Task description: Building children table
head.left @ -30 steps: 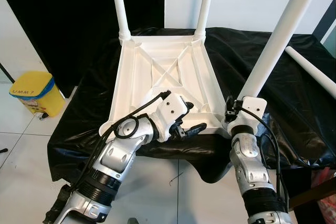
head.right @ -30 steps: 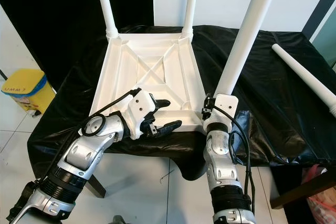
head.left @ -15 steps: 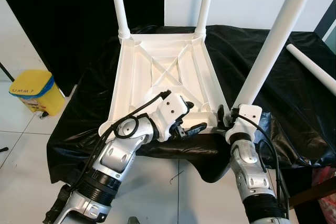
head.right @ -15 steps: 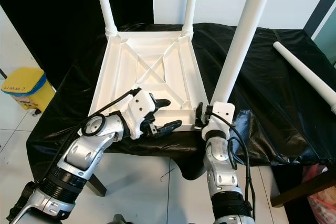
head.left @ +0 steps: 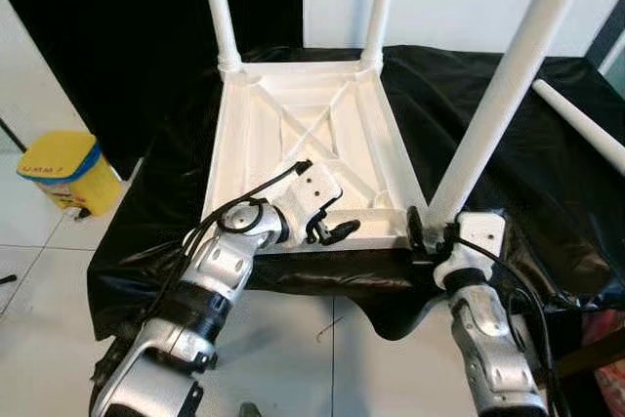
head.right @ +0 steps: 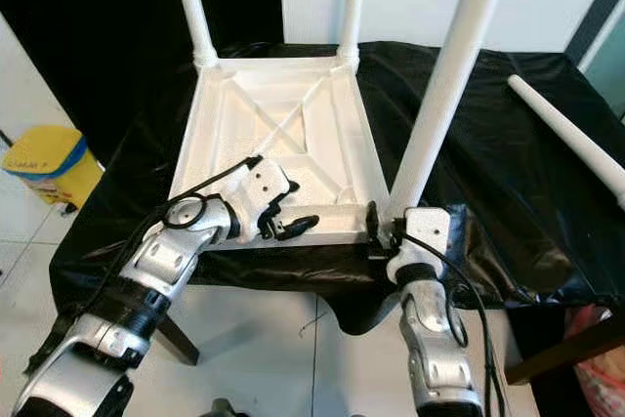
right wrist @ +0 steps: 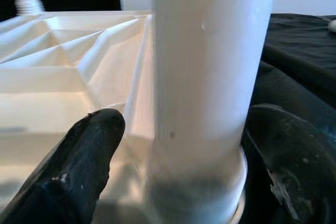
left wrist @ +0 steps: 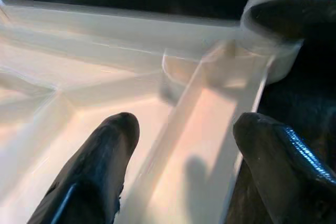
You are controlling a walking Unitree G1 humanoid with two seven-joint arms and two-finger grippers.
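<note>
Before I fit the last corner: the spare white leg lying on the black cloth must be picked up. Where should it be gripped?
Probably mid-shaft on the loose leg, coming from above. It lies flat and slanted on the black cloth, a smooth round tube, so fingers should straddle it crosswise.

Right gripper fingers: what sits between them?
In the right wrist view, the white table leg stands between the right gripper's fingers, at the upturned tabletop's corner.

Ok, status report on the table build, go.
Right gripper around third leg at tabletop near corner. Left gripper open, straddling near rim. Fourth leg loose on black cloth.
</note>
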